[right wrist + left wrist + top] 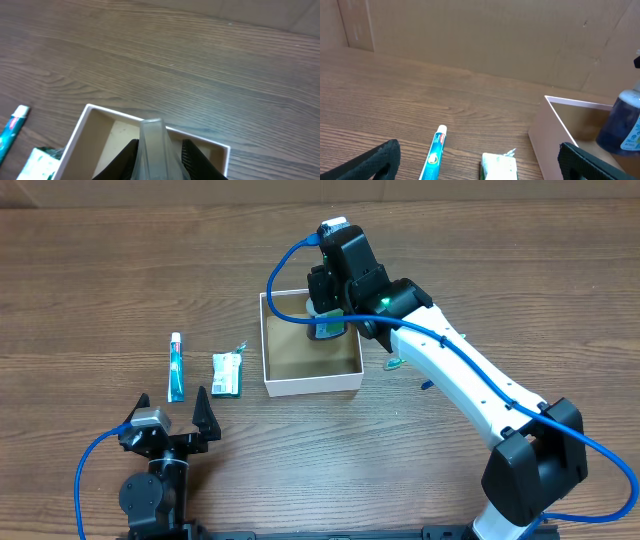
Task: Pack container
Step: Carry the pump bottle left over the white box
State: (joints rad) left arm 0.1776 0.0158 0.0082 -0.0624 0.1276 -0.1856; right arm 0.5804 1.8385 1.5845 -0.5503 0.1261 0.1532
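White cardboard walls and a plain brown bottom, that's the container. It's small, square, shallow and open on top, and it sits near the middle of the wooden surface. Just one of those.

The right claw is over the far side of the container, clamped on a bottle. The bottle is dark blue with a lighter label and a clear top. From the wrist view you can see a black finger pressed against each side of that clear top. The bottle's lower end hangs down between the container walls. I honestly can't tell if it's touching the bottom or not.

The left claw is at the near edge of the surface, spread wide with nothing in it.

Rest of the count:
- one toothpaste tube, blue and white, lying flat to the left of the container and well clear of it
- one small green and white packet, lying between the tube and the container, close to the container's left wall but not touching it
- one bottle, the one in the right claw

A bit of something teal also peeks out from under the right arm, just right of the container. Too hidden to say what it is.
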